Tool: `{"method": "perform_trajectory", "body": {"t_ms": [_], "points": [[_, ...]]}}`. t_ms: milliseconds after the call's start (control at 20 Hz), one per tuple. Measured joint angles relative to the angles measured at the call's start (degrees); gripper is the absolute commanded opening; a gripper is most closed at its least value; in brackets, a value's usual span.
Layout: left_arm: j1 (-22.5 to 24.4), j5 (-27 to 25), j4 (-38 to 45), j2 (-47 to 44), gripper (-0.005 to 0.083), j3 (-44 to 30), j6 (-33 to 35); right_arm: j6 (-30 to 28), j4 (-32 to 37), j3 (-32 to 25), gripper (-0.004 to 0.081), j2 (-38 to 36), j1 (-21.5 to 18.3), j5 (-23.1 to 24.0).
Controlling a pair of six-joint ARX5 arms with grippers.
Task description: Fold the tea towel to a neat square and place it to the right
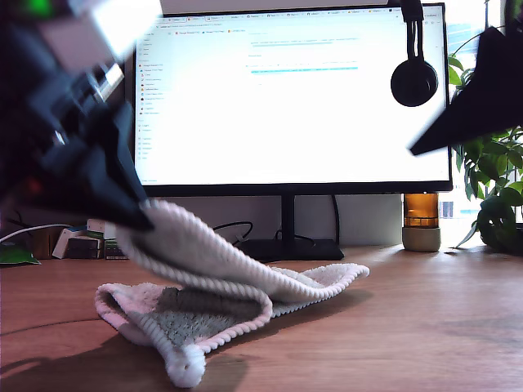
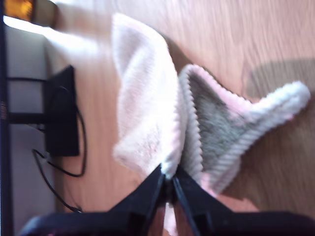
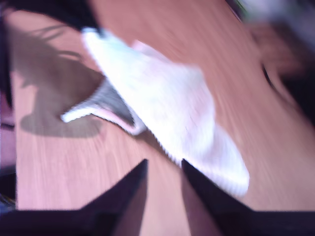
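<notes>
Meanwhile my first gripper point(image 2: 168, 183) pinches the tea towel point(image 1: 237, 278) stretching towards the exterior view's right; my second gripper point(image 3: 164, 167) gapes empty.

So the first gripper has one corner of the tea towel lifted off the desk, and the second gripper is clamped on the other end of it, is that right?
Not quite. My second gripper is not clamped on anything: in the second wrist view its jaws stand apart over bare desk, short of the tea towel. The rest holds: the first wrist view shows my first gripper pinching a corner, lifted off the desk.
</notes>
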Motion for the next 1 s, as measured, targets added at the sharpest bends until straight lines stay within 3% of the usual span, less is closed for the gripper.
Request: {"method": "perform_trajectory", "body": {"t_ms": [200,400,750,1000], "points": [[0.00,0.26,-0.35,-2.71,-0.0024,0.00,0.00,-6.10,6.95,0.00,0.0360,5.40,6.27,4.11],[0.00,0.15,-0.42,-5.81,-0.0024,0.15,-1.27,-9.49,12.98,0.00,0.0360,13.16,9.77,9.62],[0.02,0.15,-1.51,-6.29,-0.0024,5.25,-2.82,-17.64,17.18,0.00,0.0361,25.00,9.73,14.19],[1.27,0.15,-2.08,-6.34,-0.0024,5.38,-2.86,-23.28,19.15,0.00,0.0360,27.43,5.97,16.02]]}}
